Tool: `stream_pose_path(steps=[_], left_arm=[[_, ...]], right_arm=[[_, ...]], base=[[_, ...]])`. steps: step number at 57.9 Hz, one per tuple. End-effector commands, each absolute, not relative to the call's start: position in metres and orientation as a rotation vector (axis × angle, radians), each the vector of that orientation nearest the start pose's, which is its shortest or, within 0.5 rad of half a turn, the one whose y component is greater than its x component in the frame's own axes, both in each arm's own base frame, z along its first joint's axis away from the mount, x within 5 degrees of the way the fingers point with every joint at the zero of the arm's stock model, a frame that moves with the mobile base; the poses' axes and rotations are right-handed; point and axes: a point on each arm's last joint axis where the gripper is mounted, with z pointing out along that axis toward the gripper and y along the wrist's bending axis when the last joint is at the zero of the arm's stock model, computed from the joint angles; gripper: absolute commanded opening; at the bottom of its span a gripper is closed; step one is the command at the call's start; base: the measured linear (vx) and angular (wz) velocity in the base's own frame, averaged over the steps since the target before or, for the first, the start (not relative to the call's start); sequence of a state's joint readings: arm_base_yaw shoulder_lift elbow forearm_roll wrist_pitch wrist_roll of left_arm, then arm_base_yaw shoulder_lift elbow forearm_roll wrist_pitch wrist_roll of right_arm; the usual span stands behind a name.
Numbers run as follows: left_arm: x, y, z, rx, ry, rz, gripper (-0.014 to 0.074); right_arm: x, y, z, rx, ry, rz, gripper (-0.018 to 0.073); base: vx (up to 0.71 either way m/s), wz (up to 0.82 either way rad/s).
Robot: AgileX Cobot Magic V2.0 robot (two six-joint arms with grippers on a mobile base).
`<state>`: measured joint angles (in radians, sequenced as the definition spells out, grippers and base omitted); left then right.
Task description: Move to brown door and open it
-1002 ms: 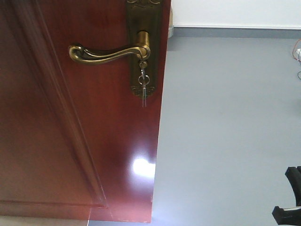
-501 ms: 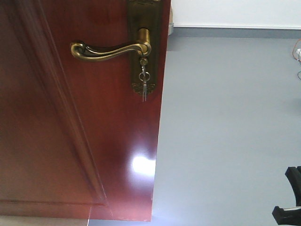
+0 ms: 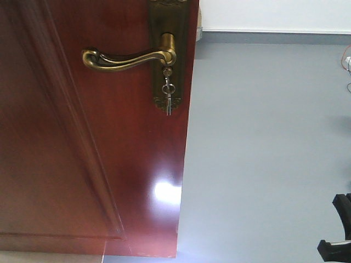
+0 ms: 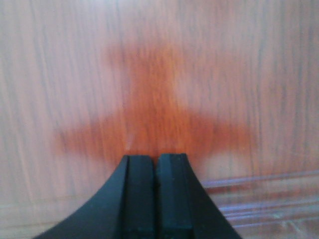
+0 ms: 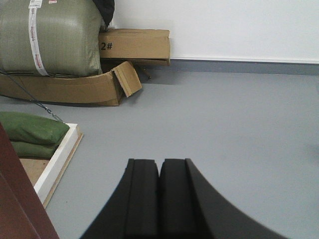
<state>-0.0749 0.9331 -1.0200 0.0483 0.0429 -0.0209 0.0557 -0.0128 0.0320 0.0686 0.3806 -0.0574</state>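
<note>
Closest in, the left gripper faces reddish wood grain at very short range, its jaws pressed together on nothing. The right gripper is likewise clenched and empty, pointing over bare grey floor. The brown door fills the left of the front view; its free vertical edge gives onto open floor to the right. The brass lever handle sits level, small keys hanging beneath. Farther off, cardboard boxes and a green sack lie against the white wall.
</note>
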Motion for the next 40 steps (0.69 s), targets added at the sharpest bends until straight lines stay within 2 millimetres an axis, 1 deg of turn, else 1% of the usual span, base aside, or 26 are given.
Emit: stream_pose_path(steps=[1,4,6,11,13,14,15,16,17,18,20,22,25,26,28,29,36,40], left_arm=[[0.191,-0.015,0.463,0.070,1.355,-0.045,-0.0003],[0.189,-0.015,0.457,0.084,1.382,-0.027,-0.0003],[0.182,-0.014,0.454,0.100,1.385,-0.007,-0.0003],[0.167,-0.013,0.435,0.124,1.410,0.020,-0.0003],[0.159,-0.012,0.424,0.133,1.420,0.029,-0.0003],[0.157,-0.012,0.416,0.138,1.435,0.033,-0.0003],[0.151,-0.012,0.413,0.143,1.428,0.039,-0.0003],[0.148,-0.011,0.404,0.147,1.444,0.042,-0.0003],[0.141,-0.011,0.400,0.150,1.436,0.046,-0.0003],[0.138,-0.011,0.391,0.153,1.451,0.046,-0.0003],[0.130,-0.010,0.380,0.153,1.455,0.046,-0.0003],[0.119,-0.009,0.363,0.154,1.460,0.045,-0.0003],[0.105,-0.008,0.347,0.152,1.450,0.044,-0.0003],[0.102,-0.008,0.338,0.153,1.463,0.044,-0.0003],[0.094,-0.007,0.328,0.153,1.456,0.044,-0.0003],[0.090,-0.007,0.320,0.153,1.458,0.044,-0.0003],[0.074,-0.006,0.278,0.154,1.478,0.043,-0.0003],[0.068,-0.005,0.261,0.150,1.482,0.038,-0.0003]], right_arm=[[0.054,0.005,0.175,-0.068,1.801,0.051,0.0000],[0.054,0.005,0.175,-0.067,1.800,0.052,0.0000],[0.054,0.005,0.175,-0.067,1.800,0.052,0.0000],[0.054,0.005,0.175,-0.067,1.800,0.052,0.0000],[0.054,0.005,0.175,-0.068,1.804,0.052,0.0000],[0.054,0.005,0.175,-0.068,1.804,0.052,0.0000],[0.054,0.005,0.175,-0.068,1.804,0.052,0.0000],[0.054,0.005,0.175,-0.068,1.804,0.052,0.0000],[0.054,0.005,0.175,-0.068,1.804,0.052,0.0000],[0.054,0.005,0.175,-0.068,1.804,0.052,0.0000],[0.054,0.005,0.175,-0.068,1.804,0.052,0.0000],[0.054,0.005,0.175,-0.068,1.804,0.052,0.0000],[0.054,0.005,0.175,-0.068,1.804,0.052,0.0000],[0.054,0.005,0.175,-0.068,1.804,0.052,0.0000],[0.054,0.005,0.175,-0.068,1.804,0.052,0.0000],[0.054,0.005,0.175,-0.068,1.804,0.052,0.0000],[0.054,0.005,0.175,-0.068,1.804,0.052,0.0000],[0.054,0.005,0.175,-0.068,1.804,0.052,0.0000]], base=[[0.00,0.00],[0.00,0.00],[0.00,0.00],[0.00,0.00],[0.00,0.00],[0.00,0.00],[0.00,0.00],[0.00,0.00],[0.00,0.00],[0.00,0.00],[0.00,0.00],[0.00,0.00],[0.00,0.00],[0.00,0.00],[0.00,0.00],[0.00,0.00],[0.00,0.00],[0.00,0.00]])
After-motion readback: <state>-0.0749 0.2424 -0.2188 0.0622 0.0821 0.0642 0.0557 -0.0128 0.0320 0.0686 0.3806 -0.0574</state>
